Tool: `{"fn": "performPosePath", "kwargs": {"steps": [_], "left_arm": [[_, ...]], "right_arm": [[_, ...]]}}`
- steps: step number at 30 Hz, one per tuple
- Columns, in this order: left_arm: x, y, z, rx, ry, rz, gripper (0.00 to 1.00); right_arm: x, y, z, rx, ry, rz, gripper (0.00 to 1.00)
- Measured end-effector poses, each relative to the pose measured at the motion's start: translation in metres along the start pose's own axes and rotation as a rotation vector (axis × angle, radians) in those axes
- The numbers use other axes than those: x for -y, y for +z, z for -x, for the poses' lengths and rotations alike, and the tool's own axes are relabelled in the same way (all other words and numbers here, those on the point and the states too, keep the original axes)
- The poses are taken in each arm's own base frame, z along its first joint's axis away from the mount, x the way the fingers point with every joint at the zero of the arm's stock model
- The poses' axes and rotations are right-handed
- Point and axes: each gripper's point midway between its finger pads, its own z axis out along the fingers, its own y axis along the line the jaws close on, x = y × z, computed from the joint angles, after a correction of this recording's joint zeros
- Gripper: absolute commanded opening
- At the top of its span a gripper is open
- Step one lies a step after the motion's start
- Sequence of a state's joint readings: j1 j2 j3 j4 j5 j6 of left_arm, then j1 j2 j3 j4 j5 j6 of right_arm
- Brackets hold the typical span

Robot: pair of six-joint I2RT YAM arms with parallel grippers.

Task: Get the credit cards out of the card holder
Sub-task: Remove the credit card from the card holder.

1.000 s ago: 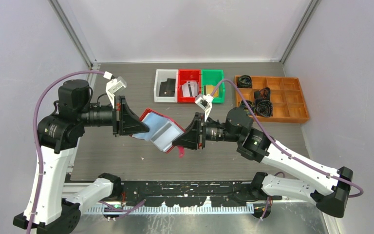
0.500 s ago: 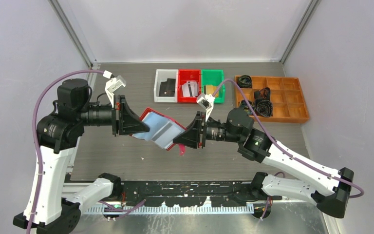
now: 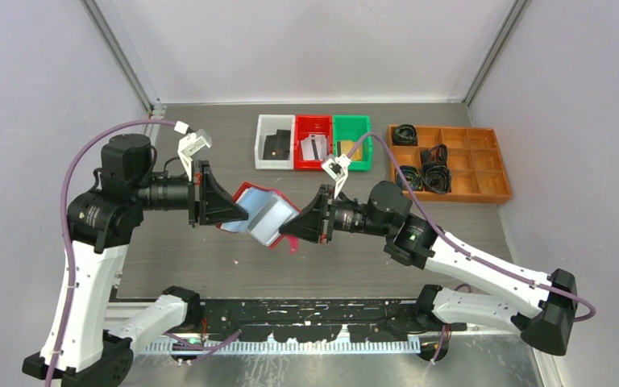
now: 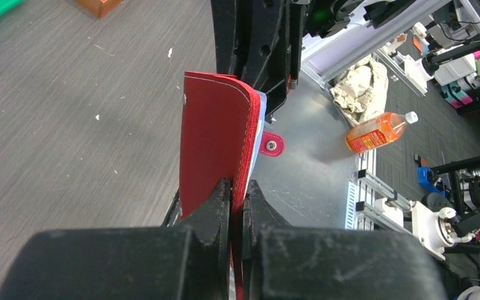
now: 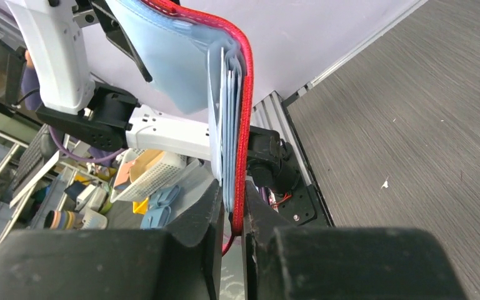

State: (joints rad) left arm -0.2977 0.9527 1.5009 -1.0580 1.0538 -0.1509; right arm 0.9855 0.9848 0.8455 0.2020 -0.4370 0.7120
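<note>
The red card holder hangs open in the air above the table, its pale blue-grey pocket pages facing up. My left gripper is shut on its left cover edge; in the left wrist view the gripper pinches the red cover. My right gripper is shut on the right edge; in the right wrist view the gripper clamps the red spine and the pages. Thin pale card edges show tucked in the pocket. A pale card lies in the red bin.
A white bin holding a flat black item and a green bin flank the red bin at the back. An orange compartment tray with black coiled items stands at the back right. A red snap tab dangles from the holder.
The right gripper has shifted a little to the left and back. The right arm has reached further left, and the holder is folded slightly tighter.
</note>
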Motion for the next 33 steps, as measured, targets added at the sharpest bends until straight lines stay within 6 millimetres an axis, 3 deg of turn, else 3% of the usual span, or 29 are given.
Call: {"fn": "performPosePath", "kwargs": {"steps": [3, 11, 16, 19, 21, 22, 23, 24, 28, 33], "left_arm": [[-0.003, 0.001, 0.001, 0.0, -0.001, 0.01, 0.0], [-0.004, 0.0, -0.002, 0.004, 0.033, 0.01, 0.0], [-0.004, 0.0, -0.004, 0.004, 0.032, 0.01, 0.02], [-0.004, -0.001, -0.004, 0.006, 0.039, 0.013, 0.16], [-0.005, -0.001, -0.004, 0.01, 0.059, 0.021, 0.37], [-0.007, 0.0, -0.004, 0.011, 0.071, 0.025, 0.56], [-0.009, 0.0, -0.006, 0.008, 0.078, 0.028, 0.89], [-0.011, 0.0, -0.011, 0.004, 0.082, 0.038, 0.98], [-0.027, -0.001, -0.025, -0.014, 0.14, 0.098, 1.0], [-0.052, -0.003, -0.043, -0.043, 0.221, 0.188, 1.0]], "right_arm": [[0.002, 0.004, 0.001, 0.013, 0.002, -0.008, 0.06], [-0.02, 0.007, 0.004, 0.036, -0.026, 0.071, 0.06], [-0.019, 0.008, 0.002, 0.029, -0.032, 0.067, 0.01], [-0.011, 0.009, 0.004, 0.033, -0.032, 0.009, 0.01], [-0.004, 0.011, 0.01, 0.039, -0.02, -0.061, 0.01], [-0.001, 0.013, 0.014, 0.043, -0.015, -0.095, 0.01], [0.003, 0.016, 0.019, 0.053, -0.011, -0.13, 0.01], [0.007, 0.018, 0.025, 0.072, -0.009, -0.169, 0.01], [0.023, 0.028, 0.033, 0.109, -0.008, -0.275, 0.01], [0.027, 0.05, 0.022, 0.045, -0.038, -0.37, 0.01]]}}
